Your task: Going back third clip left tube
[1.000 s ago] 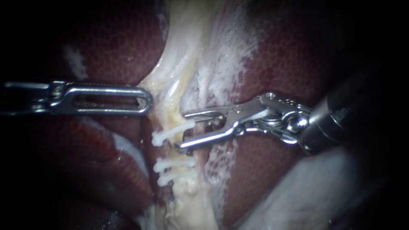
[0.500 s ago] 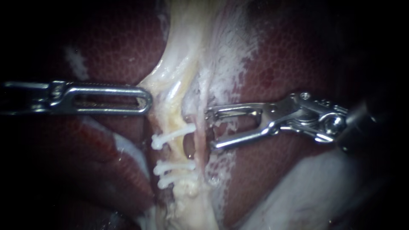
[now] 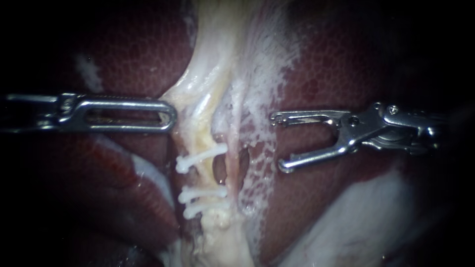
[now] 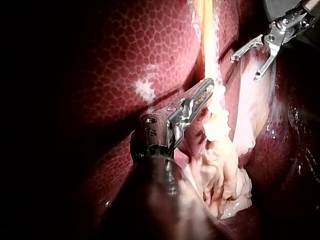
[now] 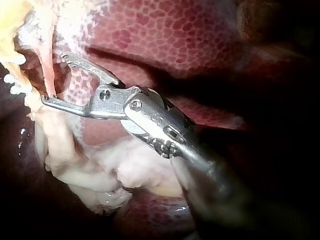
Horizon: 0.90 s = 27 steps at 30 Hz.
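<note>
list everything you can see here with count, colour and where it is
mottled liver: one, dark red, either side of the tube
pale left tube: one, cream-yellow, running down the middle
small clips: three, white, across the left tube, one above a close pair
filmy tissue: one patch, white, right of the tube
left instrument: one, silver, tip at the tube's left edge
right instrument: one, silver, jaws open over the liver, clear of the clips
</note>
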Each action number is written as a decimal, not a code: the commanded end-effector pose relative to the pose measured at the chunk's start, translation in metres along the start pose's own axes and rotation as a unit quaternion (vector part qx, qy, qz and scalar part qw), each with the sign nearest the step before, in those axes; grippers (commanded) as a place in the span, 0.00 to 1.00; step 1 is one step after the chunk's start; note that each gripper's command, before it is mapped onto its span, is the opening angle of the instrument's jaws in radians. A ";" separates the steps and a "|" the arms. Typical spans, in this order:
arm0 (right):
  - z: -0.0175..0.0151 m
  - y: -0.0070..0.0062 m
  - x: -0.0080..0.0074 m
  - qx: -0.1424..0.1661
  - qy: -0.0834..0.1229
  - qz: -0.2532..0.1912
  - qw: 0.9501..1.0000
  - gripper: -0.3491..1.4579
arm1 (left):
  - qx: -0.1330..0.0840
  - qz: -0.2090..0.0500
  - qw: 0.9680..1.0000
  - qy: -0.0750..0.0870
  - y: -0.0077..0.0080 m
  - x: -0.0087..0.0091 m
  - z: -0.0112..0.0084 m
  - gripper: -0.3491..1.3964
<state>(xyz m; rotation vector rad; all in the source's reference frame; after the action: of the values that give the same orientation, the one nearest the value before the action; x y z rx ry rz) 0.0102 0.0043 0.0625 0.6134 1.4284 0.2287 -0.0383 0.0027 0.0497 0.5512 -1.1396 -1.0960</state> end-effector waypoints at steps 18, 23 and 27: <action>-0.0015 -0.0006 0.0006 0.001 -0.006 -0.016 1.000 0.52 | 0.000 0.000 1.000 0.000 0.0002 0.0000 0.0003 0.00; -0.0016 -0.0006 0.0006 0.001 -0.006 -0.016 1.000 0.52 | -0.001 0.000 1.000 0.000 0.0004 0.0000 0.0005 0.00; -0.0017 -0.0006 0.0006 0.001 -0.007 -0.016 1.000 0.52 | -0.001 0.001 1.000 -0.001 0.0009 0.0003 0.0009 0.00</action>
<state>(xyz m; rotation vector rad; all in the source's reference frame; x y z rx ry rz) 0.0085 0.0045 0.0615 0.5880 1.4254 0.1945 -0.0389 0.0029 0.0512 0.5466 -1.1408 -1.0965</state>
